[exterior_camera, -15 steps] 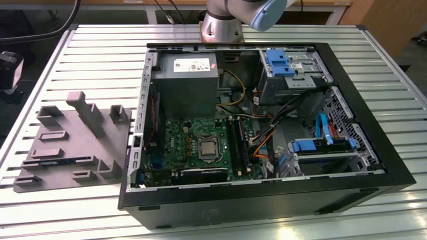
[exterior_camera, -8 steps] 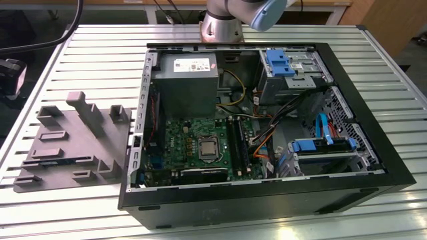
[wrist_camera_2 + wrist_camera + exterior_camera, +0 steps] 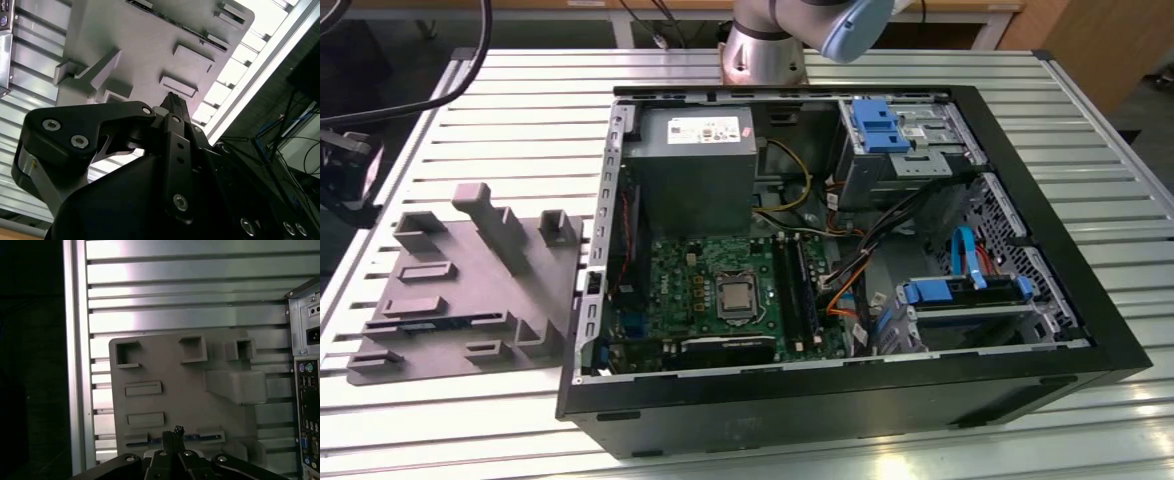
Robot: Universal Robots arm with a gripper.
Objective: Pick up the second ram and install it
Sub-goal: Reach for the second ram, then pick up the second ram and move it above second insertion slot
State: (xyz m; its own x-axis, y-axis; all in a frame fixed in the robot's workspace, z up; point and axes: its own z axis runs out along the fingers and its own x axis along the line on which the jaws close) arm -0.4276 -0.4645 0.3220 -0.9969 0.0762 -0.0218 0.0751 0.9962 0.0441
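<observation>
Gripper [image 3: 175,431]: fingers pressed together, nothing held, poised abv grey fixture [image 3: 165,365].
Second ram [image 3: 205,437]: seated in fixture slot, beneath gripper.

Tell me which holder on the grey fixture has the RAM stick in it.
The long holder nearest the pincer: the second ram, a bluish-green strip, lies along it. The two shorter blocks are bare grey.

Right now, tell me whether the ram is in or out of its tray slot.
In: the first wrist view shows the ram as a bluish strip in the tray slot.
</observation>
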